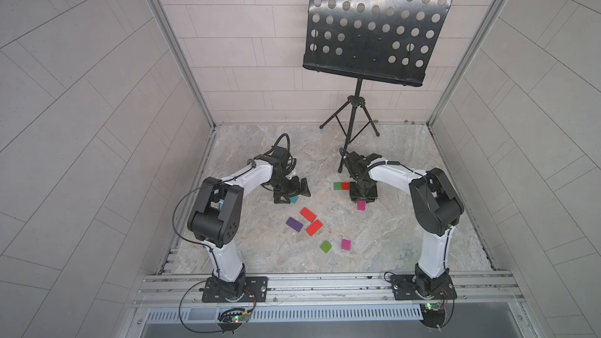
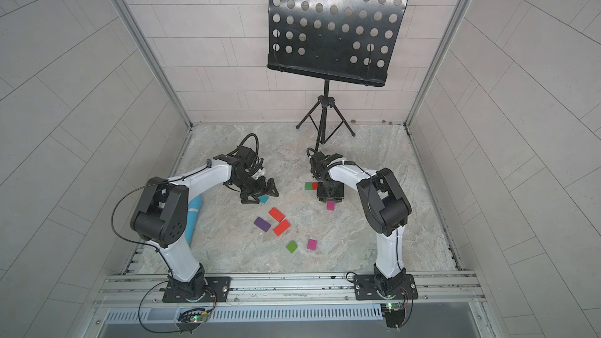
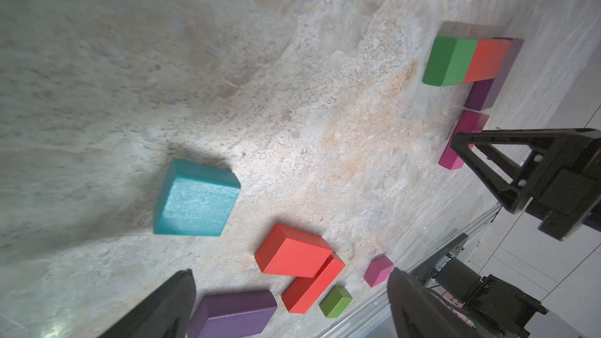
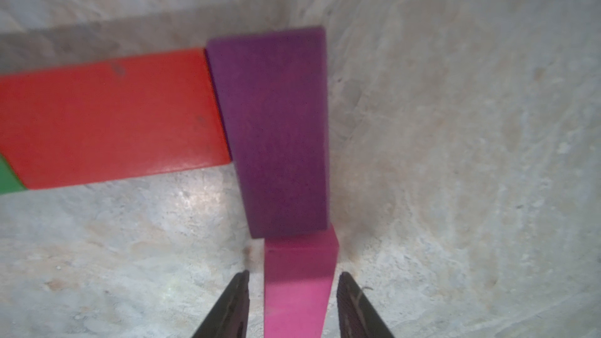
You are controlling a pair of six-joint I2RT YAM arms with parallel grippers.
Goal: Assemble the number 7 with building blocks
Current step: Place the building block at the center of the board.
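Observation:
The number 7 is partly laid out: a green block [image 1: 337, 185] and a red block [image 4: 113, 118] form the bar, and a purple block [image 4: 276, 131] starts the stem. A magenta block [image 4: 297, 287] lies end to end with the purple one. My right gripper [image 4: 292, 274] straddles it, open, with a gap on each side. My left gripper [image 3: 292, 271] hangs open over the floor near a teal block [image 3: 198, 199]. Loose building blocks lie between the arms: two red [image 1: 308, 214] [image 1: 314, 227], a purple [image 1: 294, 225], a green [image 1: 326, 246] and a magenta [image 1: 346, 244].
A black music stand [image 1: 377, 30] rises at the back, its tripod legs [image 1: 351, 125] just behind the right arm. A light blue cylinder [image 2: 194, 219] lies on the floor under the left arm. Metal rails [image 1: 325, 282] run along the front edge.

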